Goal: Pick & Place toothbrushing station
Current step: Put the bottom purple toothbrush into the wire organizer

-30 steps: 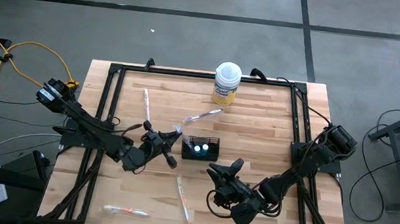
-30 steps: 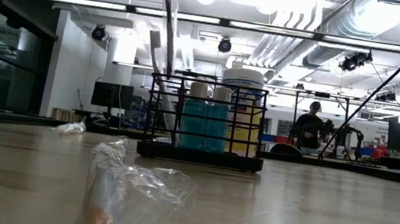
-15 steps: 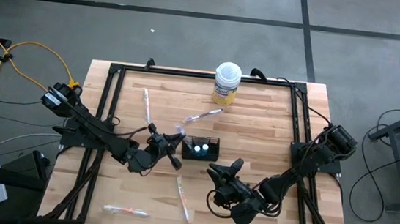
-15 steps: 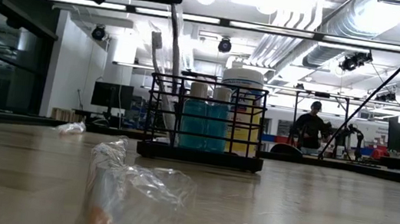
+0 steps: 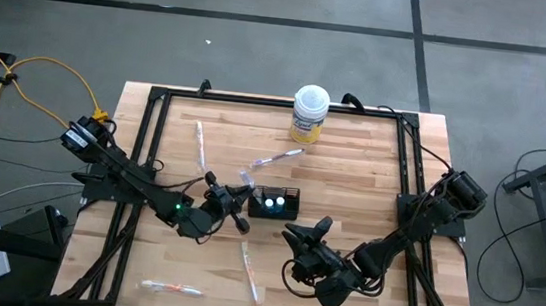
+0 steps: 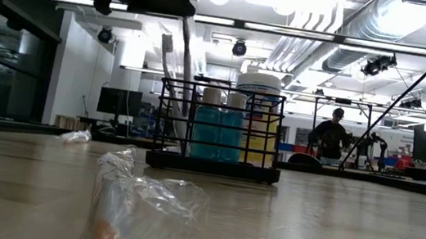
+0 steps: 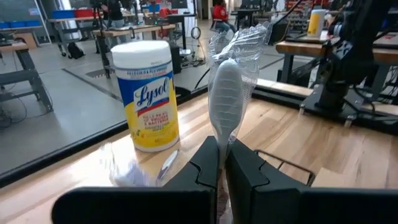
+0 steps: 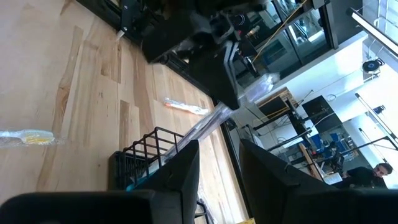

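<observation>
Left gripper (image 7: 221,163), fingers clamped on a wrapped toothbrush (image 7: 225,99): light, slippery in film, best held mid-handle. Right gripper (image 8: 217,163) waits near, fingers apart.

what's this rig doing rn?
The left claw is shut on a plastic-wrapped toothbrush, holding it just left of the black wire-mesh holder, which already has two teal tubes inside. The right claw waits open nearby. More wrapped toothbrushes lie on the table, with a Lysol tub at the back.
</observation>
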Action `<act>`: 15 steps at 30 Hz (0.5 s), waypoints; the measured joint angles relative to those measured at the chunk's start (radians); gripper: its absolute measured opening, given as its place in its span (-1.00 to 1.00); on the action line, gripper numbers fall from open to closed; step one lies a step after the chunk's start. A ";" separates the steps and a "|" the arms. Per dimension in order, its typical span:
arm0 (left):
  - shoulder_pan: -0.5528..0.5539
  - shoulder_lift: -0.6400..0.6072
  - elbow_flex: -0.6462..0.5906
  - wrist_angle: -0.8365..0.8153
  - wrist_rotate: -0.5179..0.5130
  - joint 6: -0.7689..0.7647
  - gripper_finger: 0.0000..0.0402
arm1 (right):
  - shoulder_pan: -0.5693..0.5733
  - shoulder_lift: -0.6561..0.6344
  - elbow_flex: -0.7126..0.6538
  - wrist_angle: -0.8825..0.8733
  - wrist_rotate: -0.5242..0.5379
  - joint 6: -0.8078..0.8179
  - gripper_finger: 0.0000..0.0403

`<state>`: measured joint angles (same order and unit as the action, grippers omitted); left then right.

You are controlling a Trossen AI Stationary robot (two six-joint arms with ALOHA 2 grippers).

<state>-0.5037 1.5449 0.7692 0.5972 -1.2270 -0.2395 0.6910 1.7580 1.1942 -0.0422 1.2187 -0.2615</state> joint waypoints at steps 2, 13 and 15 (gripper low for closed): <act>0.003 0.010 0.000 -0.001 0.000 -0.002 -0.98 | 0.000 0.000 0.000 0.000 -0.006 0.000 -0.48; 0.005 0.016 0.000 -0.071 -0.008 -0.086 -0.98 | 0.000 0.000 0.000 0.000 -0.023 0.000 -0.48; 0.005 0.016 0.000 -0.114 -0.008 -0.136 -0.98 | 0.000 0.000 0.000 0.000 -0.022 0.000 -0.48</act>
<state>-0.4992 1.5612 0.7692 0.4830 -1.2346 -0.3757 0.6912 1.7580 1.1942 -0.0422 1.1963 -0.2615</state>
